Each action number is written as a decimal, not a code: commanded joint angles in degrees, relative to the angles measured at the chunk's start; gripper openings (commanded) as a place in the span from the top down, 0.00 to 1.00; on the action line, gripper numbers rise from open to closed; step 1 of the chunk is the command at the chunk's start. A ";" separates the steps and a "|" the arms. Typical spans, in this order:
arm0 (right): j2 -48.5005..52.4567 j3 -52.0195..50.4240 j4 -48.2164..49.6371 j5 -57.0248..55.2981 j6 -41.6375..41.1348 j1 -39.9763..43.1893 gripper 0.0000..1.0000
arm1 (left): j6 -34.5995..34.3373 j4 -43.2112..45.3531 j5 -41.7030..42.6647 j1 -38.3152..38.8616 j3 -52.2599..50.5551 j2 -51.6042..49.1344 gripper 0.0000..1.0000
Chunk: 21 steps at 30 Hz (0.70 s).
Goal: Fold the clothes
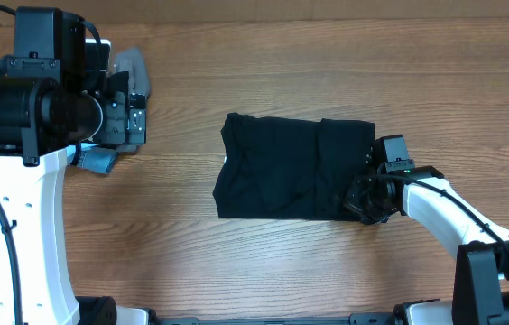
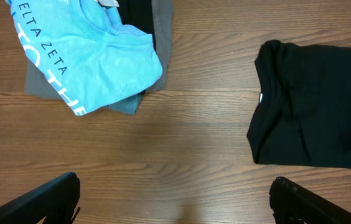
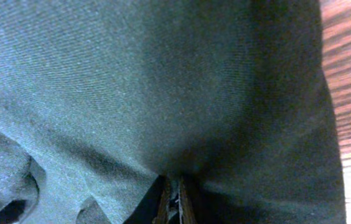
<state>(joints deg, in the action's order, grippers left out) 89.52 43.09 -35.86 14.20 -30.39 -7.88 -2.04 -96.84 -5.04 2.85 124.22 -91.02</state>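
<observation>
The right claw (image 1: 363, 194) sits at the near right corner of the black garment (image 1: 291, 167). Its jaws are drawn almost together and pinch a fold of the dark cloth. In the right wrist view the cloth fills nearly the whole frame, pressed close to the lens, with the two fingers side by side at the bottom edge. Only a strip of wood shows at the right.

The garment lies flat as a rough rectangle a little right of the table's middle. A doubled layer crosses its right part, and a small white neck label (image 2: 261, 98) peeks out at its left edge.

The left claw (image 2: 175, 186) hangs above the left side of the table, its jaws spread as wide as they go and holding nothing. Its two dark fingers (image 2: 45, 199) frame bare wood in the left wrist view.

On the far left, well apart from the garment, lies a light blue shirt (image 2: 94, 62) with white lettering. It is crumpled on top of grey folded garments (image 2: 38, 81), with another dark piece beside them. From overhead, the left arm (image 1: 29, 108) and its camera housing cover most of that pile, so only scraps of blue and grey show around it.

Everything rests on a wooden table (image 1: 236, 262) of light brown, striped grain, which runs to the edge of every view.
</observation>
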 commanded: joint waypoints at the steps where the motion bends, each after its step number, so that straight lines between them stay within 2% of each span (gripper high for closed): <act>1: -2.78 2.12 -2.75 0.48 2.54 -0.24 0.91 | -1.18 0.04 -0.50 -0.22 0.48 -0.11 0.00; 6: -9.94 9.75 -11.56 -0.63 6.45 -0.24 0.89 | -1.18 0.04 -0.50 -0.22 0.48 -0.11 0.00; 7: -11.17 10.64 -11.89 -1.60 6.45 -0.24 0.87 | -1.18 0.04 -0.50 -0.22 0.48 -0.11 0.00; 11: -13.22 11.26 -9.18 -5.99 6.40 -0.24 0.76 | -1.18 0.04 -0.50 -0.22 0.48 -0.11 0.00; 13: -13.03 11.26 -8.35 -6.43 6.36 -0.24 0.74 | -1.68 1.75 0.39 -0.22 0.48 -0.11 0.00; 17: -12.98 11.26 -7.72 -6.47 5.99 -0.24 0.64 | -3.34 3.72 6.23 -0.22 0.48 -0.11 0.00; 19: -13.00 11.26 -7.87 -6.47 5.95 -0.24 0.49 | -3.28 5.20 9.57 -0.22 0.48 -0.11 0.00; 21: -12.98 11.26 -8.20 -6.45 5.95 -0.24 0.30 | -2.86 7.15 11.21 -0.22 0.20 -0.48 0.00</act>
<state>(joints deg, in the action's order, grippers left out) 76.66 53.58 -44.12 8.54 -24.88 -7.92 -4.12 -91.15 0.71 2.85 124.22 -91.02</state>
